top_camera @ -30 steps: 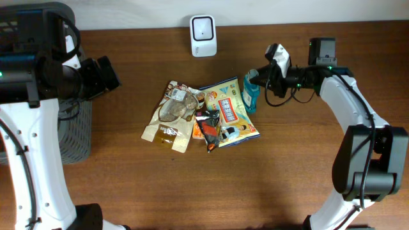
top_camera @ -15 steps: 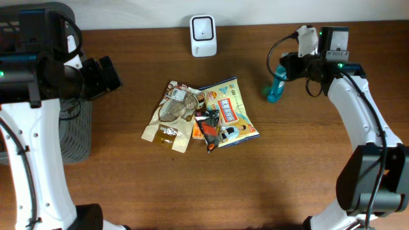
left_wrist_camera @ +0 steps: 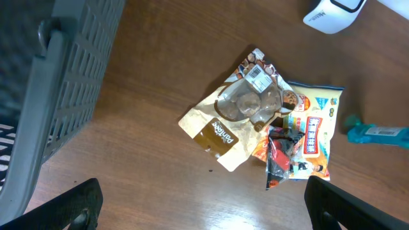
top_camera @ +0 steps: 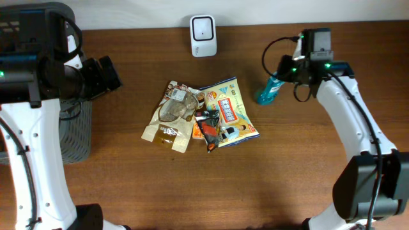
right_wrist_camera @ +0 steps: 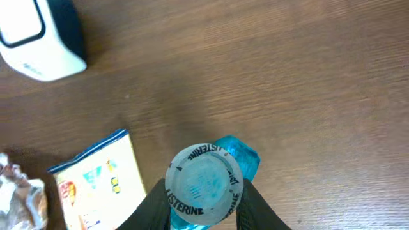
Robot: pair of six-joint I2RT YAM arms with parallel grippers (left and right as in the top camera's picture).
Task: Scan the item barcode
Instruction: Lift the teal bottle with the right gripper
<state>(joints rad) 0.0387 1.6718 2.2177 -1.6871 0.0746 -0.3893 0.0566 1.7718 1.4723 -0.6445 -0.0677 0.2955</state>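
Observation:
A blue mouthwash bottle (top_camera: 267,91) with a clear round cap (right_wrist_camera: 204,183) hangs tilted to the right of the snack pile, base pointing left. My right gripper (top_camera: 285,72) is shut on it just under the cap, with a dark finger (right_wrist_camera: 252,207) pressed against each side in the right wrist view. The white barcode scanner (top_camera: 203,35) stands at the back middle of the table and shows at the upper left in the right wrist view (right_wrist_camera: 38,38). My left gripper (left_wrist_camera: 204,211) hovers wide open at the far left, high above the table, holding nothing.
A pile of snack packs (top_camera: 198,115) lies mid-table: a brown pouch (left_wrist_camera: 220,131), a yellow-blue pack (top_camera: 231,112) and a small red-black packet (top_camera: 208,128). A grey mesh basket (top_camera: 75,131) stands at the left edge under my left arm.
My right arm lifted the bottle away from the pile toward the right, then swung it back a little left, now tilted. The left arm has not moved.

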